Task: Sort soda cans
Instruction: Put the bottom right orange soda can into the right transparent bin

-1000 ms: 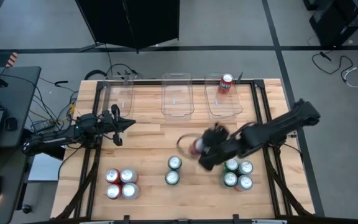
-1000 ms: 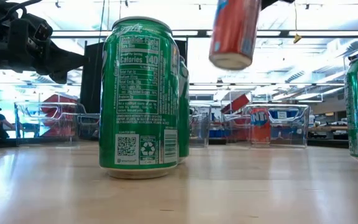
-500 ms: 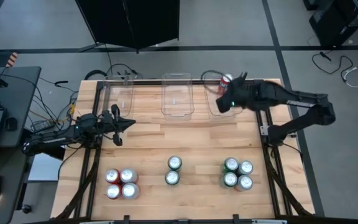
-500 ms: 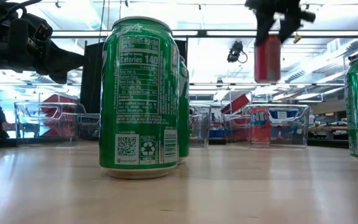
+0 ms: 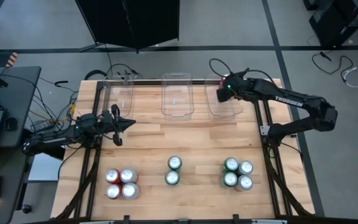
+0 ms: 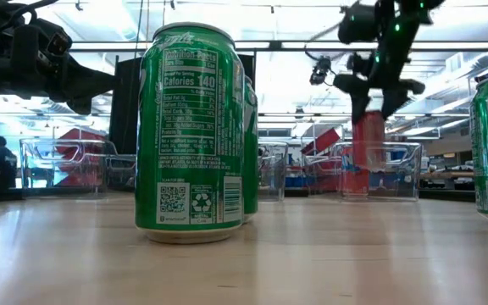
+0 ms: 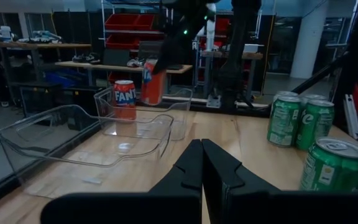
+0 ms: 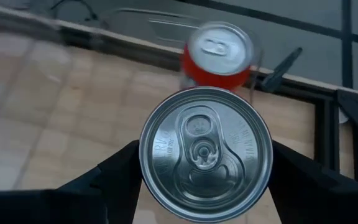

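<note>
Right gripper (image 6: pixel 371 108): a red can (image 6: pixel 368 152) is held upright between its fingers, over the right-hand clear bin (image 5: pixel 225 107); half a second ago the same can was carried higher, and it has since been lowered to the bin's rim level.
Can beyond the claw: a second red can (image 8: pixel 219 55) stands inside that bin, just past the held one, unmoved.
Left gripper (image 7: pixel 202 163): fingers pressed together on nothing, parked at the table's left side, unchanged.
Cans well behind the right claw: two green cans (image 5: pixel 173 170) at the front middle, four cans (image 5: pixel 120 183) front left, four cans (image 5: pixel 237 173) front right, all where they were.
Other bins: the middle bin (image 5: pixel 178 96) and the left bin (image 5: pixel 117 96) hold nothing visible.
</note>
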